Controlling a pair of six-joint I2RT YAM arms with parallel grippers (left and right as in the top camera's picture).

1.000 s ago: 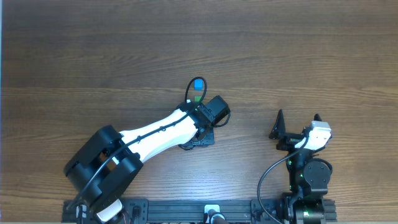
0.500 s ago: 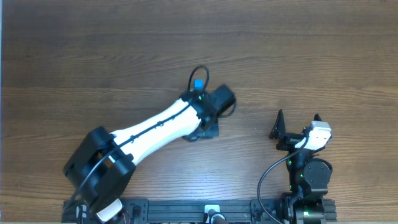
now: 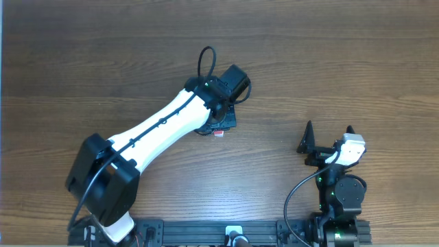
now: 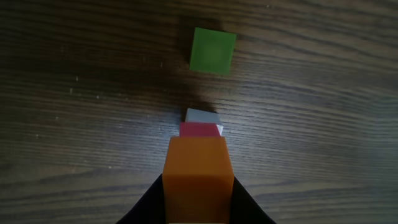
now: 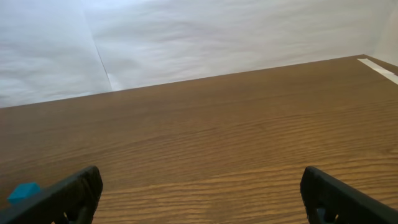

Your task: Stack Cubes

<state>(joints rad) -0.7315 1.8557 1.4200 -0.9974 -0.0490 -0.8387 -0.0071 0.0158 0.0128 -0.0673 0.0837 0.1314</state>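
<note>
Swinging up the table, the left arm has carried its wrist past where it stood a second ago, and from above it now covers the spot where the blue cube (image 5: 23, 191) showed. The right arm has not stirred.

The left gripper (image 4: 198, 193) is clamped on the orange cube (image 4: 198, 158), which hangs just short of the red cube (image 4: 199, 129), on the gripper's side of it. A pale grey cube (image 4: 202, 116) touches the red cube's far side; I cannot tell whether it lies under the red cube or beside it. The green cube (image 4: 212, 51) lies well beyond the red cube, alone on the table (image 4: 311, 124). The right gripper (image 3: 329, 127) stands far from the red cube with its fingers spread wide, holding nothing.

This looks like the carrying step, with the orange cube on its way to the red one. The next move probably calls for a short advance until it is squarely over the red cube, then a gentle descent before letting go.

Being a cube, the orange cube has no true long axis. Its faces sit square to the fingers, and its edges run in line with the red cube.
</note>
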